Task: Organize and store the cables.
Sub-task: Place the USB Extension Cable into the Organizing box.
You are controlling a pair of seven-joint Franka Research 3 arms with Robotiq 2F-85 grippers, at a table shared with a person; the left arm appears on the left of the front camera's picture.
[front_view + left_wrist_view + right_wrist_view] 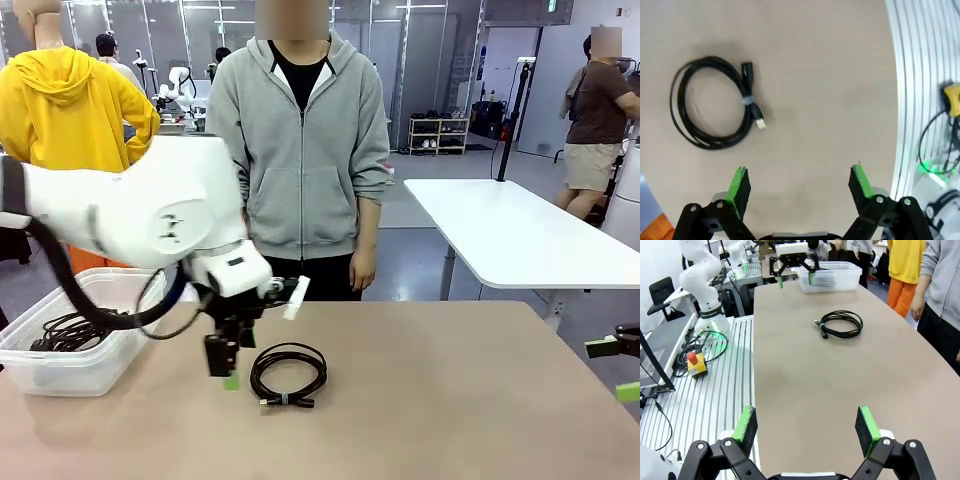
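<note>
One cable (pixel 288 373), a black multi-loop coil with plug ends, lies flat on the tan table (pixel 450 400). It is also in the left wrist view as the cable (pixel 712 102) and in the right wrist view as the cable (pixel 842 322). More coiled cables (pixel 68 329) rest in the clear bin (pixel 95 365). My left gripper (pixel 262 340) hangs over the table just left of the lone coil, open and empty; the left gripper (pixel 800 182) has bare table between its fingers. My right gripper (pixel 618 368) stands open at the table's right edge; the right gripper (pixel 807 425) holds nothing.
A person in a grey hoodie (pixel 300 150) stands at the far side, arms down. The clear bin (pixel 830 275) sits at the table's left end, beside my left gripper (pixel 795 280). A ribbed metal base with an emergency stop (pixel 696 364) runs along my side of the table.
</note>
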